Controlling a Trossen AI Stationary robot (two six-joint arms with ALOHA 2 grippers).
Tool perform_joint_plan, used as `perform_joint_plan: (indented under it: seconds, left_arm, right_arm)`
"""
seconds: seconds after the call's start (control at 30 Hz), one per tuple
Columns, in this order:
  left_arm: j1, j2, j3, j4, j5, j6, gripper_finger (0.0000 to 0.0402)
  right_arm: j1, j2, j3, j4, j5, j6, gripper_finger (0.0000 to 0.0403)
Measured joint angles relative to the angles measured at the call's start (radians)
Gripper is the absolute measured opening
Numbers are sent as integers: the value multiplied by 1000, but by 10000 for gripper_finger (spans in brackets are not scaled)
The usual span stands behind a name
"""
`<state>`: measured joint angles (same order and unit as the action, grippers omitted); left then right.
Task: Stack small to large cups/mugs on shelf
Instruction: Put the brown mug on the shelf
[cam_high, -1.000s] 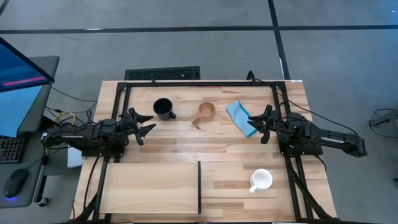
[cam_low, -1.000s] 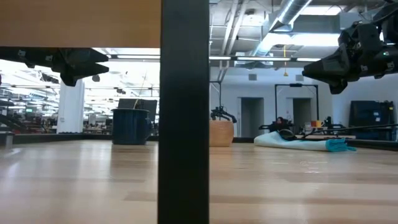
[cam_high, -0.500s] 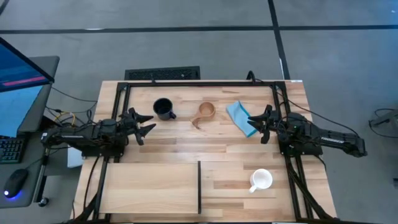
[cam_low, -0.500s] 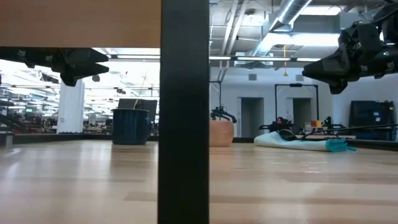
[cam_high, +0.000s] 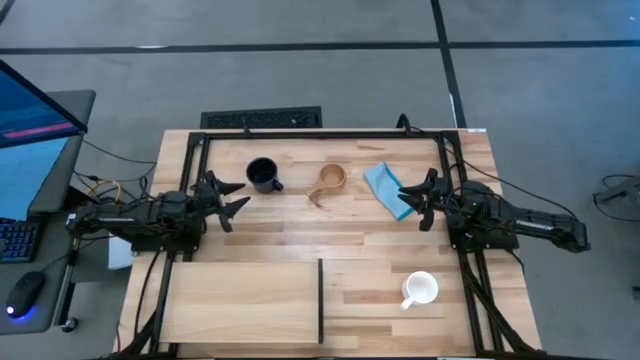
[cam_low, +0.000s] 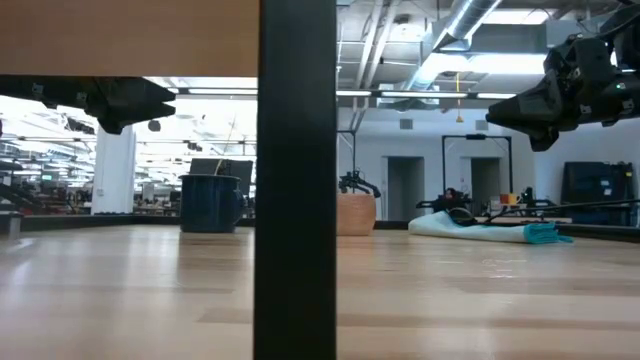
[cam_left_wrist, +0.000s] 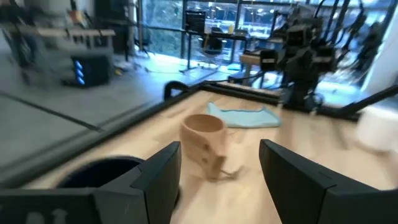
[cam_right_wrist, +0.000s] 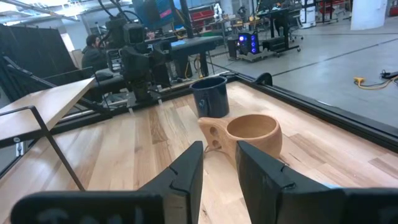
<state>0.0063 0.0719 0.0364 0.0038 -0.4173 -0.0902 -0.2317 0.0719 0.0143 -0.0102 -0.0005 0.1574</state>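
Observation:
A black mug (cam_high: 263, 175) stands at the far left of the table. A tan wooden cup (cam_high: 330, 180) with a long handle stands right of it, at the far middle. A white mug (cam_high: 420, 289) stands near right, beside the pale wooden shelf (cam_high: 245, 300) and its dark upright edge (cam_high: 320, 300). My left gripper (cam_high: 230, 197) is open and empty, held above the table near-left of the black mug. My right gripper (cam_high: 416, 200) is open and empty, held above the table at the right, by a light-blue cloth (cam_high: 388, 190).
The folded light-blue cloth lies between the wooden cup and my right gripper. A black frame (cam_high: 320, 134) runs along the table's far edge and down both sides. In the low view the shelf's dark upright (cam_low: 295, 180) blocks the middle. Bare tabletop lies between the cups and the shelf.
My left gripper has kept almost still, staying open. The cups, the cloth and my right gripper have kept still.

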Motion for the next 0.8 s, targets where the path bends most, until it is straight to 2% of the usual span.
perform_joint_plan:
  seconds: [0.2, 0.8]
  left_arm:
    - [0, 0, 0, 0, -8, 148, 209]
    - [0, 0, 0, 2, -8, 44, 209]
  right_arm:
    - [0, 0, 0, 0, 0, 0, 118]
    - [0, 0, 0, 0, 0, 0, 118]
